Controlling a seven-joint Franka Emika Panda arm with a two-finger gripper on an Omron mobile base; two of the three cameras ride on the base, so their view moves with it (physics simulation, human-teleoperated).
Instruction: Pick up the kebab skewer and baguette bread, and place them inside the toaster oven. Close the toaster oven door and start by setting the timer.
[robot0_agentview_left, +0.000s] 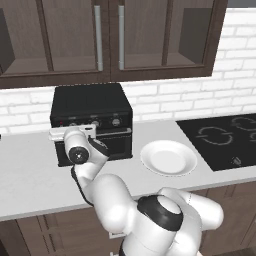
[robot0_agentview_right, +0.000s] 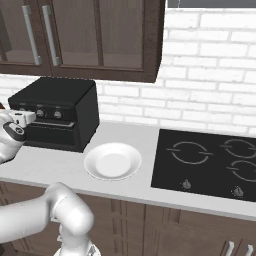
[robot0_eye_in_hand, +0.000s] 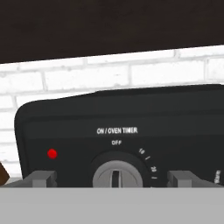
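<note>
So the gripper (robot0_eye_in_hand: 112, 179) sits at the bottom middle of the hand view, jaws spread wide with nothing between them, one fingertip either side of the timer knob (robot0_eye_in_hand: 117, 174). The pointer reads OFF, so my guess is it's lined up to pinch and twist. The toaster oven (robot0_agentview_left: 92, 122) stands left of centre on the worktop (robot0_agentview_left: 30, 175), and its door (robot0_agentview_left: 112, 145) looks shut, though the arm blocks part of it. The white plate (robot0_agentview_left: 168, 157) just beside it is bare, so the skewer and baguette are presumably inside. Red light (robot0_eye_in_hand: 52, 153) sits lower left.
</note>
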